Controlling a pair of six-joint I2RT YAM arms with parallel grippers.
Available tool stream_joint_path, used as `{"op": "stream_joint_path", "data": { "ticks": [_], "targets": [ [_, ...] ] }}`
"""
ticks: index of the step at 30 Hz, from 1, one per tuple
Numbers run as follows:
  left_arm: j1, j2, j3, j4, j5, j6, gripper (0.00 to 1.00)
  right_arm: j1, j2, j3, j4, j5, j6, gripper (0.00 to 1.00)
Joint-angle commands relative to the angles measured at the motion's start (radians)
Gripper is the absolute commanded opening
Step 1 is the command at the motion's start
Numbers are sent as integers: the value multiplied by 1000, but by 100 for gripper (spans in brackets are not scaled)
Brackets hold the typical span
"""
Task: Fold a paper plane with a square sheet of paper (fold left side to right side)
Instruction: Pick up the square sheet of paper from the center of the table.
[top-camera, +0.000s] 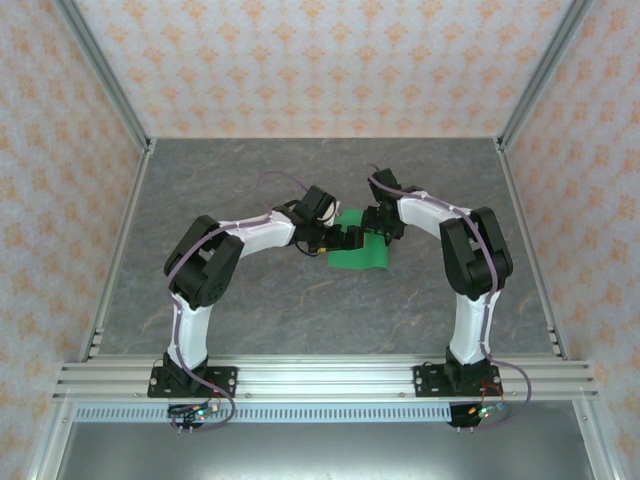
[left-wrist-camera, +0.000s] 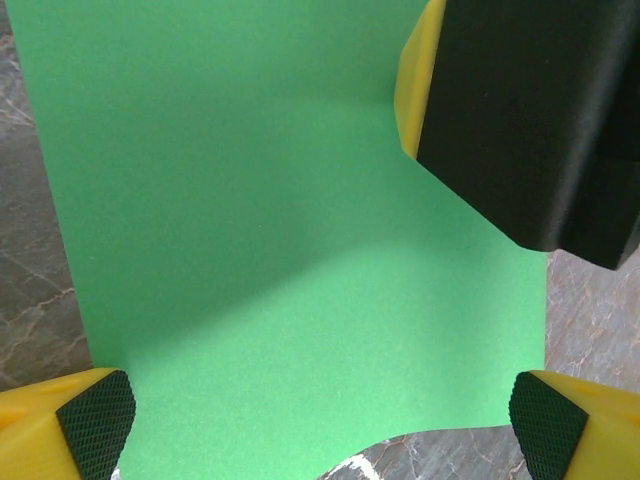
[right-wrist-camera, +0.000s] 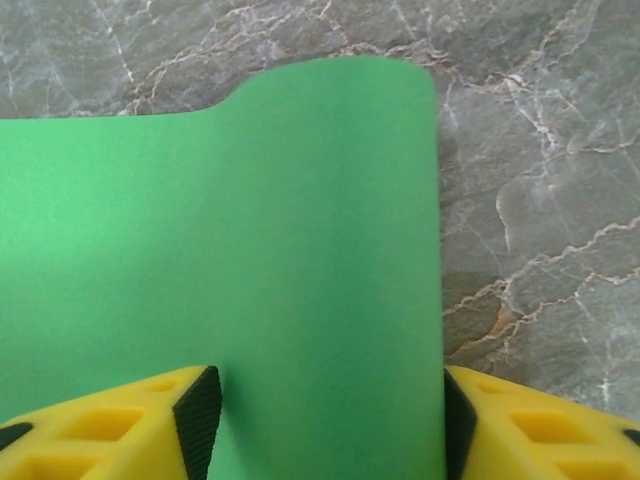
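- Left gripper (top-camera: 348, 240): fingers spread wide, low over the left part of the paper, nothing pinched.
- Paper (top-camera: 362, 257): green sheet lying mid-table (top-camera: 250, 310), between the two grippers; one edge curls upward.
- Right gripper (right-wrist-camera: 325, 420): jaws partway apart with the curled edge between them. I cannot tell whether they pinch it.
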Motion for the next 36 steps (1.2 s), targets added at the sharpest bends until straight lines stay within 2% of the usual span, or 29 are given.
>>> {"op": "stream_joint_path", "data": {
  "ticks": [1,5,8,15,21,29,32,36],
  "targets": [
    [22,-78,-40,4,-12,-15,100,38,-26,-22,-36,-127,7,53],
    [87,-173,-112,62,11,-49,100,38,-55,-35,3,-188,18,42],
    [156,-244,-178,103,38,-69,100,27,-82,-52,44,-245,37,38],
    [290,-391,-311,143,109,-74,100,-19,-178,-123,194,-424,84,36],
    [401,-514,-415,272,210,-151,100,-77,-304,-211,394,-609,151,34],
    [416,-669,-397,380,365,-183,100,-100,-511,-196,455,-785,103,33],
    [415,-682,-363,439,441,-219,100,-100,-569,-175,517,-879,145,32],
    [414,-700,-324,510,500,-259,100,-77,-632,-128,533,-945,157,32]
  ]
}}
